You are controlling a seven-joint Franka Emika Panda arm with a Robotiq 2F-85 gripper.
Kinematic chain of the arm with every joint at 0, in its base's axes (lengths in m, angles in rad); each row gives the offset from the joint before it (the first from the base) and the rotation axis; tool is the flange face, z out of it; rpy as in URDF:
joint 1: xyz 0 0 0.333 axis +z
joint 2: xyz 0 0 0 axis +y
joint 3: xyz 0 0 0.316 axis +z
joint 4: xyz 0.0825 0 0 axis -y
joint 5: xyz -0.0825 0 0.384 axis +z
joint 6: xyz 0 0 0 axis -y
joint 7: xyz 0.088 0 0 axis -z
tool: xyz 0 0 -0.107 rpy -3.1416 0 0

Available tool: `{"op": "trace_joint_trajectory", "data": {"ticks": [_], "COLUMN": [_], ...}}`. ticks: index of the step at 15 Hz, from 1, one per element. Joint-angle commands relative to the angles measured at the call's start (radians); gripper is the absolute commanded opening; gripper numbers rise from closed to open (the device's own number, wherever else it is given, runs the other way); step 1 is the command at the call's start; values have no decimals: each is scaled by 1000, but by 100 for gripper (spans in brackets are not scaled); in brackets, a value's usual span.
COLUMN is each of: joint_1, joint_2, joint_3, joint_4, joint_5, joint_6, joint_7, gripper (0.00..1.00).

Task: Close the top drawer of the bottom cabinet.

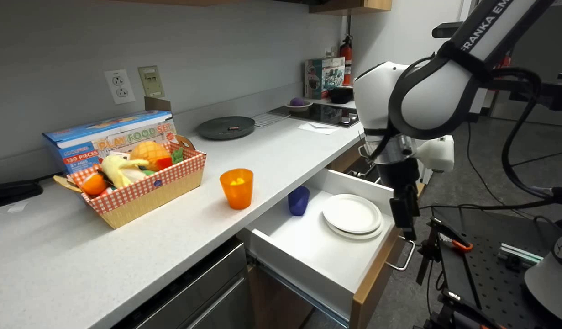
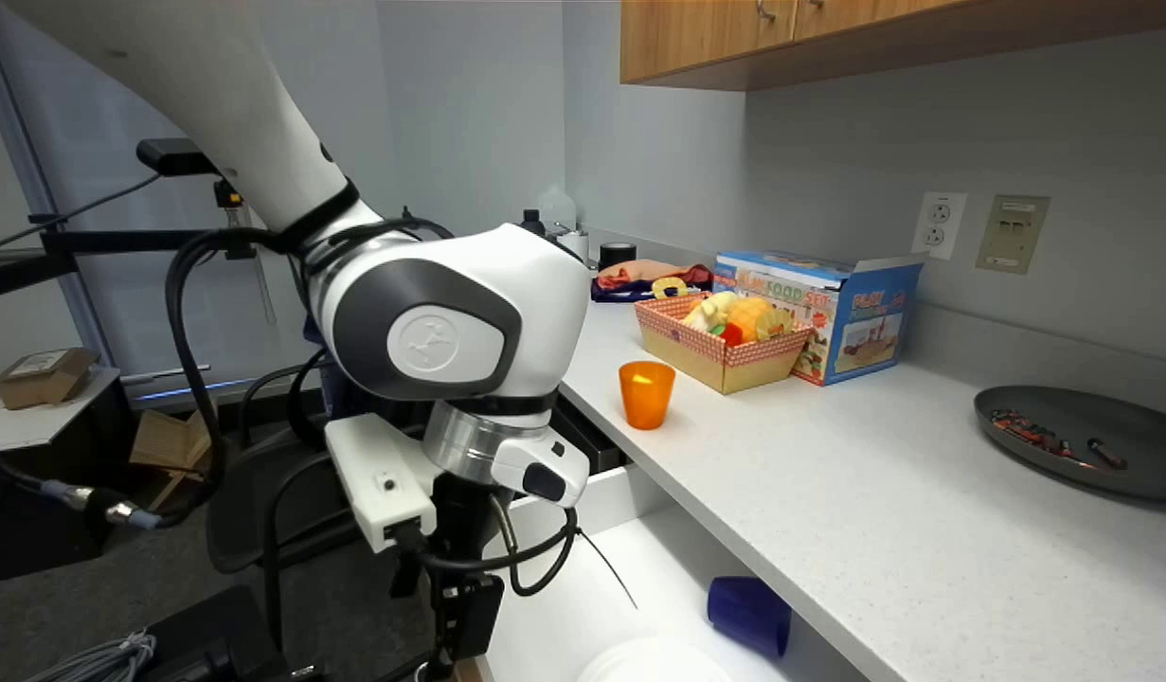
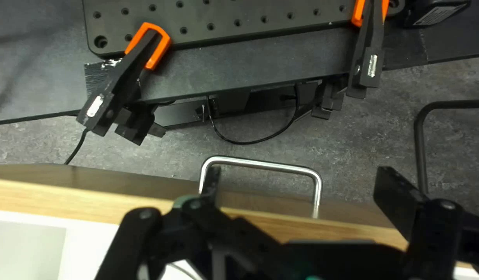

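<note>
The top drawer (image 1: 315,237) stands pulled far out of the bottom cabinet (image 1: 281,292) in an exterior view. Its white inner box also shows in an exterior view (image 2: 545,587). Its tan front panel (image 3: 87,196) crosses the wrist view. The silver bar handle (image 3: 258,162) sticks out from that panel, and it also shows in an exterior view (image 1: 404,262). My gripper (image 3: 301,186) points down at the front panel's top edge, fingers wide apart with nothing between them. It also shows in both exterior views (image 1: 404,219) (image 2: 464,611). I cannot tell whether a finger touches panel or handle.
White plates (image 1: 352,214) and a blue cup (image 1: 299,200) lie in the drawer. An orange cup (image 1: 238,188) and a toy food basket (image 1: 148,194) stand on the white counter (image 1: 171,260). Clamps (image 3: 118,81) sit on the black robot table (image 3: 239,66), facing the drawer front.
</note>
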Motion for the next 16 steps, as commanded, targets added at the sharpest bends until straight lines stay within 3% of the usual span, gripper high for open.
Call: {"op": "trace_joint_trajectory", "data": {"ticks": [1,10,16], "joint_1": [-10,-26,-25], "joint_2": [111,256,296], "joint_3": [-5,4,18], "joint_4": [50,152,203], "joint_5": [51,98,142], "joint_6": [18,46,145], "joint_7": [-67,-75,-63], "gripper": [100,100,100]}}
